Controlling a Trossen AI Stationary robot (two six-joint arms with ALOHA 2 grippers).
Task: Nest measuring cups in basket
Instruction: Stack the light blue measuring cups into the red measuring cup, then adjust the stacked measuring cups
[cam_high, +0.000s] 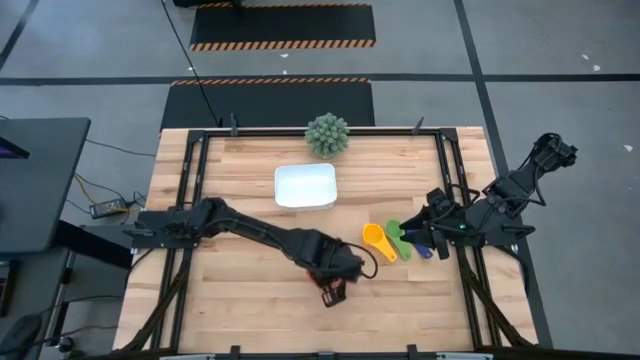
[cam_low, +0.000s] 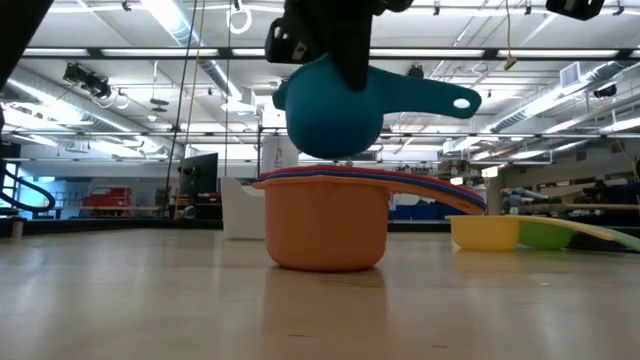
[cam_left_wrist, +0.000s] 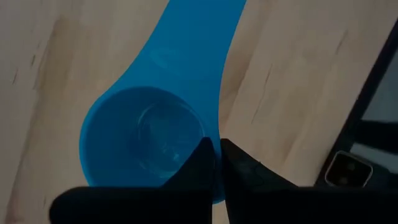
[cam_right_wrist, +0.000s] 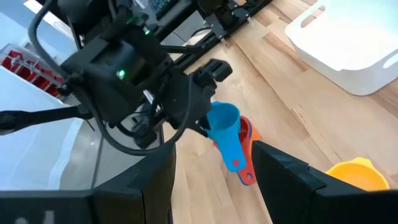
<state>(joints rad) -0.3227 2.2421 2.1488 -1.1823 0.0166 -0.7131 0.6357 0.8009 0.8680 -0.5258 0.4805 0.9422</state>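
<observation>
The left gripper reaches out over the middle of the worktop toward its front edge, its fingers pinched tight on the rim of a teal cup. That cup hangs in the air just above a stack of cups: an orange cup stands on the wood with red and blue rims nested inside it, their handles fanning off to one side. The white basket sits well back from there, close to the far edge, with a spiky green ball plant behind it at that edge. Farther right, a yellow cup, a green cup and a dark purple-blue cup lie side by side on the worktop. The right gripper waits near the right edge, just beside those three, its jaws spread apart and holding nothing.
</observation>
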